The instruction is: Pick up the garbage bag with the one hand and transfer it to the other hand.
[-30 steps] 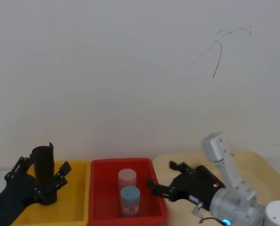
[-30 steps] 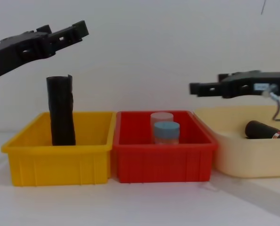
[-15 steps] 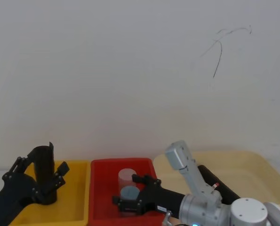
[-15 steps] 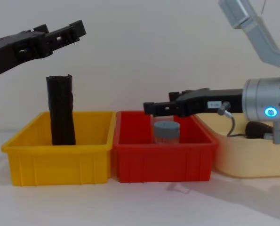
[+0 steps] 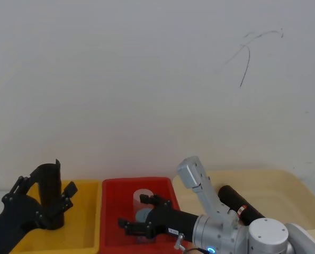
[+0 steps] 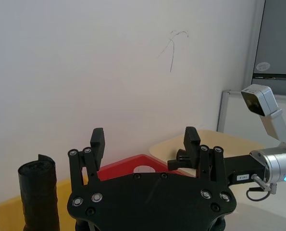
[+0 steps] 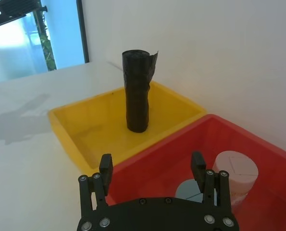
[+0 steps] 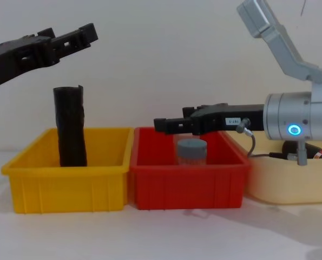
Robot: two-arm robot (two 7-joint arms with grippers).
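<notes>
In the head view the garbage bag (image 5: 235,202) lies on its side in the cream tray (image 5: 284,182) on the right, with its little red-and-white label facing up. No gripper touches it. The right gripper (image 5: 135,211) reaches out over the red bin (image 5: 108,211). Its fingers are spread apart and hold nothing. A pale jar (image 5: 143,194) stands in the red bin behind it. The left gripper (image 5: 43,188) is over by the yellow bin (image 5: 88,225), where the other black roll (image 5: 48,182) stands up straight. In the left wrist view the left gripper (image 6: 143,142) has its two fingers wide apart and empty. The other black roll (image 6: 38,192) is off to one side of them, not between them. In the right wrist view the right gripper (image 7: 151,166) hangs over the red bin (image 7: 243,139), fingers apart and empty. Under it the pale jar (image 7: 235,166) and a blue-grey jar (image 7: 188,191) stand side by side. Farther off, the other black roll (image 7: 138,91) stands in the yellow bin (image 7: 85,120). In the chest view the left gripper (image 8: 74,39) is high above the yellow bin (image 8: 63,192), well apart from the top of the other black roll (image 8: 70,127). The right gripper (image 8: 174,122) is above the red bin (image 8: 188,187), and the blue-grey jar (image 8: 191,153) shows just below it. Its wrist has a cyan ring light (image 8: 294,130). The garbage bag (image 8: 316,150) peeks out behind that wrist, low in the cream tray (image 8: 280,181).
</notes>
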